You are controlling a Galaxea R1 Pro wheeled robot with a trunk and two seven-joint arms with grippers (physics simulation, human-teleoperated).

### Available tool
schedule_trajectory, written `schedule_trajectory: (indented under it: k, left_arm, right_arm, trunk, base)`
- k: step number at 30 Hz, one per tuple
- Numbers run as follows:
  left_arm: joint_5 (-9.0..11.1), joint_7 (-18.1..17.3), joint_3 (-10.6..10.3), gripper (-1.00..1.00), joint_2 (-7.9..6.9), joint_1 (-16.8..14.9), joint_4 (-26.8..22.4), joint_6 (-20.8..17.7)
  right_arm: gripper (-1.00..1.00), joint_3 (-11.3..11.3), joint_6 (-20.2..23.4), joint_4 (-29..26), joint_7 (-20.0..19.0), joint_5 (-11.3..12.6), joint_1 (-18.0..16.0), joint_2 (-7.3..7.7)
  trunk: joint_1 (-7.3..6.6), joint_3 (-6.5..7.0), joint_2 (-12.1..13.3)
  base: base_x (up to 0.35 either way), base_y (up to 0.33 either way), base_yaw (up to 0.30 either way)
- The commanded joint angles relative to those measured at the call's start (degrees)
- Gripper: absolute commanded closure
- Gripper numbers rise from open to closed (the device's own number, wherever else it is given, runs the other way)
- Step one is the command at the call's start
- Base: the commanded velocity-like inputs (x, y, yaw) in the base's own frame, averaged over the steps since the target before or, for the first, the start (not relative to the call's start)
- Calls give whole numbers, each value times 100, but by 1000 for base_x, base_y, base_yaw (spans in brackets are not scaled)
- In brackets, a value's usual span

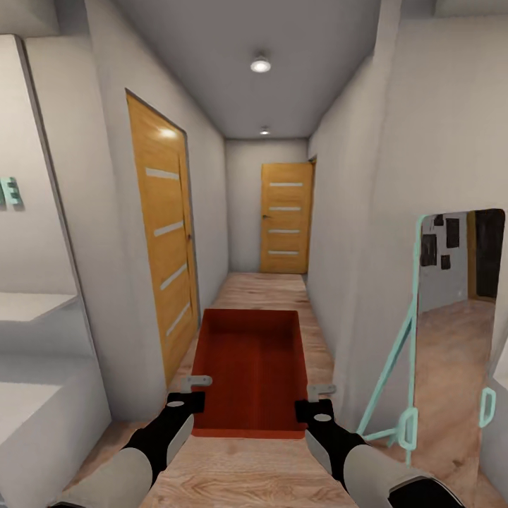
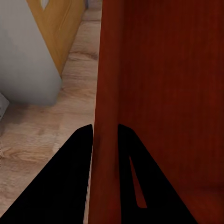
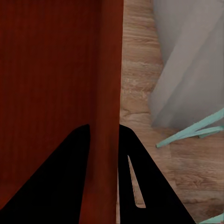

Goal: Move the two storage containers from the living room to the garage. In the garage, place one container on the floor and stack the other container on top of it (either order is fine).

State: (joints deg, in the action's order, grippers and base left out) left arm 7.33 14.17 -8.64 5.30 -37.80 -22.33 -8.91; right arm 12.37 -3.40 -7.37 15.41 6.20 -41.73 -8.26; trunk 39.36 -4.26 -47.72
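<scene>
- One storage container (image 1: 248, 370) is what I have in the head view, carried low in front of me between both arms, open top up, long axis pointing down a corridor. The left gripper (image 1: 189, 392) pinches its left wall near the close end and the right gripper (image 1: 319, 398) pinches the right wall opposite. Under it is a light wood plank floor (image 1: 240, 473), so I judge I am not in the garage yet. An orange-brown door (image 1: 167, 233) stands on the left wall, another door (image 1: 286, 217) closes the far end, and a teal-framed mirror (image 1: 451, 331) leans on the right.
- From the left wrist view, the left gripper (image 2: 105, 140) has its two dark fingers either side of the red wall, narrowed right down onto it, one inside the box and one outside.
- From the right wrist view, the right gripper (image 3: 103, 140) straddles the other wall the same way, clamped tight, with the mirror's teal leg nearby on the planks.
- Progress, as I judge it: this box is in transit; setting it on the concrete is not yet done, and I cannot see the second box.
</scene>
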Motion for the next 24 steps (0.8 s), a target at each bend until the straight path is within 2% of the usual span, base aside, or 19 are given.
schedule_trajectory:
  k: [1,14,24]
  left_arm:
    - [493,174,100,100,-1,-8,-16,-50]
    - [491,174,100,100,5,-8,-13,-50]
    - [489,173,99,100,-1,-8,-1,-46]
  right_arm:
    - [100,90,-20,-10,-47,22,-2,-97]
    - [100,90,-27,-10,-38,23,-2,-97]
    - [100,90,-12,-10,-38,29,-2,-105]
  trunk:
    - [4,-9,-7]
    - [4,-9,-7]
    - [4,-9,-7]
  base:
    - [299,222,-3]
    - [299,222,-7]
    - [301,207,-235]
